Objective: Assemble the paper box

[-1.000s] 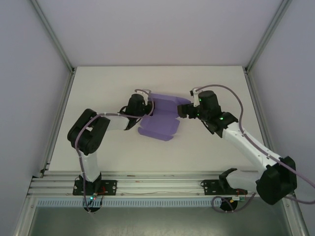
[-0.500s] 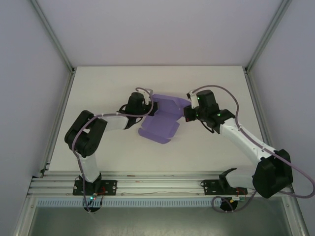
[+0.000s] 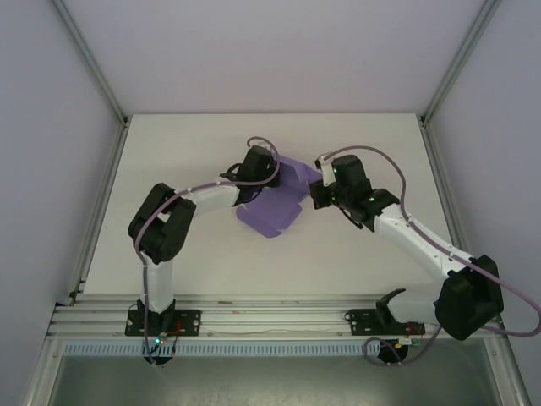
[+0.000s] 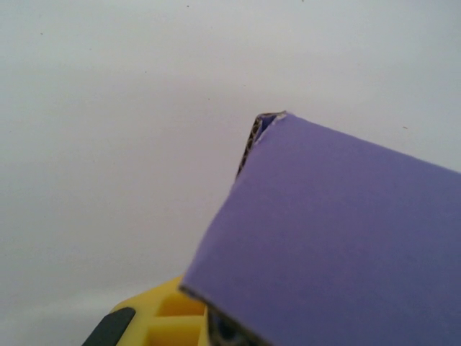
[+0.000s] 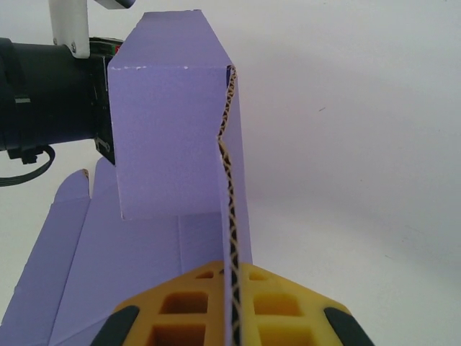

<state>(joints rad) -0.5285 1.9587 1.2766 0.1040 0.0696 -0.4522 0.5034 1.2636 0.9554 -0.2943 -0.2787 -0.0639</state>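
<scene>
The matte lavender paper box (image 3: 272,216), corrugated along its cut edges, hangs half-folded between the grippers. The right gripper (image 5: 230,292) pinches one panel's edge and the left gripper (image 3: 267,176) is clamped on the opposite flap.

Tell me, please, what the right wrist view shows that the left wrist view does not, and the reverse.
Right wrist view: the black left arm behind the box, flat flaps at lower left, and the card's corrugated edge running down between the right fingers. Left wrist view: one raised corner of the box beside a left finger. Both: purple card, yellow fingers, white table.
</scene>
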